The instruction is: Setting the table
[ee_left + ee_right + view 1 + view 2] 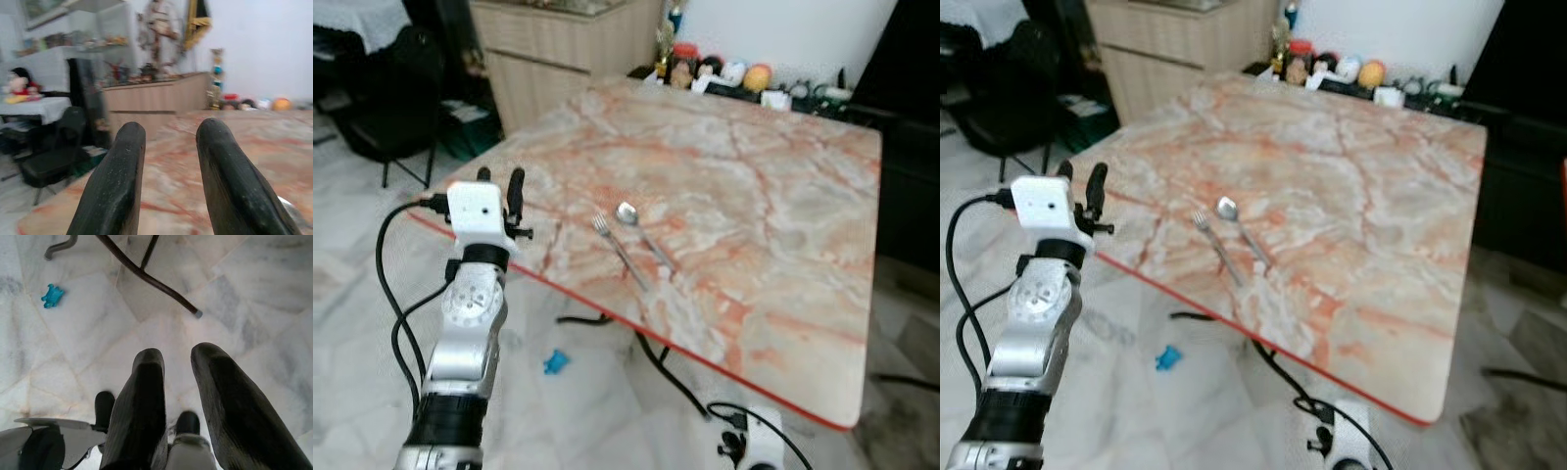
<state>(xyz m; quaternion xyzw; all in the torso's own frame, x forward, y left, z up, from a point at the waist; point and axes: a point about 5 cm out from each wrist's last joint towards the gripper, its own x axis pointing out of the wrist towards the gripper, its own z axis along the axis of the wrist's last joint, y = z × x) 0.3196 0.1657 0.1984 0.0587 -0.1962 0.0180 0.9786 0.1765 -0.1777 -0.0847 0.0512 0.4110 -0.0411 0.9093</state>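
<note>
On the left, the left gripper [500,182] is held up at the near left edge of the table [773,186]. Its two black fingers [112,186] are spread a little, with a gap between them, and they hold nothing. They point across the table top.

A bit to the right, the fork [619,252] and the spoon [642,235] lie side by side on the table, near the front edge. The spoon is just right of the fork. Both are flat and slanted the same way. The gripper is near them but not touching.

Below the table, a small blue toy [555,362] sits on the floor [352,323], close to the black table legs [146,271].

At the far back of the table there are little things [734,76] in a row, too small to name.

On the right, the right gripper [178,406] hangs low and points down at the floor. Its fingers are apart too, and empty.

What could go wrong? I think the fork and spoon are thin and flat on a smooth top, so the fingers could slip and push them away. They are close to the edge, so a bad push could knock one off. Being so close together, grabbing one could bump the other. The robot's feet could also catch on the toy.
</note>
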